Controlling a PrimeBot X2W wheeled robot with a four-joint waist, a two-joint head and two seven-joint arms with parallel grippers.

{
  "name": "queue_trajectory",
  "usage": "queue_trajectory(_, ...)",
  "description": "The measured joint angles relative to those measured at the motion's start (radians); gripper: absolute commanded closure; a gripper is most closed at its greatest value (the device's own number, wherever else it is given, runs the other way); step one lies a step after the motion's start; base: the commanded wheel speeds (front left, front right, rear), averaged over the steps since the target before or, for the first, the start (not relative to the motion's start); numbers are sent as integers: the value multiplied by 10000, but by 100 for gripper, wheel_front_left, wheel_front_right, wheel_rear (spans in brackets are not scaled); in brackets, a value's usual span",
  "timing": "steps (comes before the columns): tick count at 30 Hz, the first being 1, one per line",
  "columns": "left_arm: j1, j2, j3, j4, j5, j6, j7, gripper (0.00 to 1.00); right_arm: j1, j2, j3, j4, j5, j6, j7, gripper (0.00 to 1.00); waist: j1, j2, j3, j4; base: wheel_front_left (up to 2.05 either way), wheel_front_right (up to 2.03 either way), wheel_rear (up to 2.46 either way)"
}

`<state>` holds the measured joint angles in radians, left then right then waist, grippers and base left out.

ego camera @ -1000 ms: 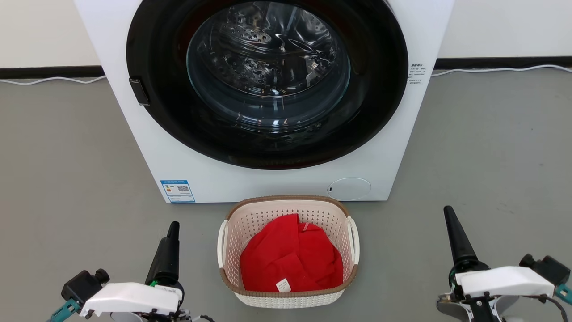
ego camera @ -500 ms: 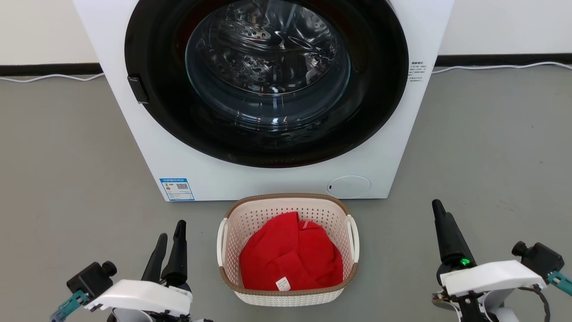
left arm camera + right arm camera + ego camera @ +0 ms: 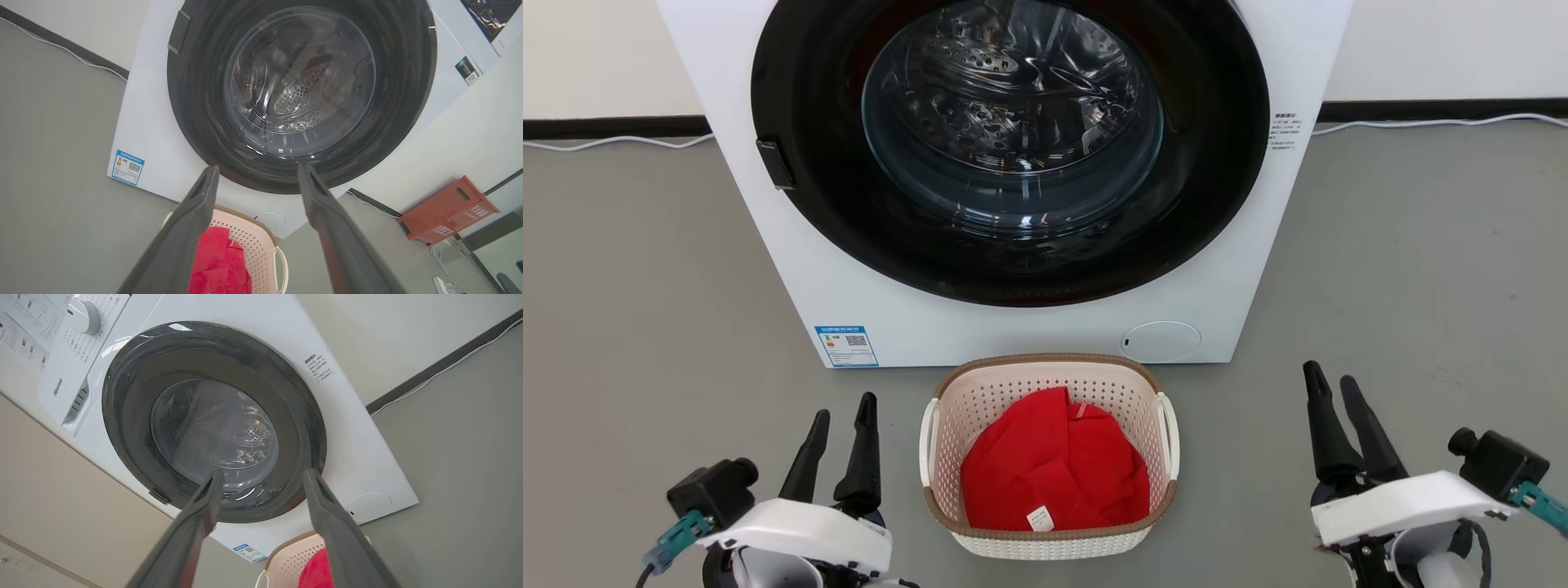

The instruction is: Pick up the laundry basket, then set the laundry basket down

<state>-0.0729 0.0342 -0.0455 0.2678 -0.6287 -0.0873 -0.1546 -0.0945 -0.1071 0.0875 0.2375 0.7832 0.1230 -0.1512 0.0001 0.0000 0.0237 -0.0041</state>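
Two empty grippers, left gripper (image 3: 846, 406) and right gripper (image 3: 1329, 373), jaws apart, flanking the laundry basket (image 3: 1011, 390), red cloth (image 3: 1054, 474) inside, washing machine (image 3: 980, 331) just behind, grey floor (image 3: 645, 286)

cream laundry basket (image 3: 1049, 384), red cloth (image 3: 1054, 474)

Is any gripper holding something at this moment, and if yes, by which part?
Nothing is held. The left gripper and the right gripper are open, clear of the laundry basket standing on the floor.
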Motion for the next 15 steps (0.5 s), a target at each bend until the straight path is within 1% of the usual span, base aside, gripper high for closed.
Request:
queue_trajectory(7,-41,17,-186,113,1011,199,-219,0,-144,13,-100,109,-1200,2,-180,0,0,0,-3,5,0,0,0)
queue_trajectory(8,-41,17,-186,113,1011,199,-219,0,-144,13,-100,109,-1200,2,-180,0,0,0,-3,5,0,0,0)
queue_trajectory(15,-206,23,-267,127,1806,309,-408,0,-147,23,-111,194,-2138,2,-403,0,-1,0,-22,-7,0,0,0)
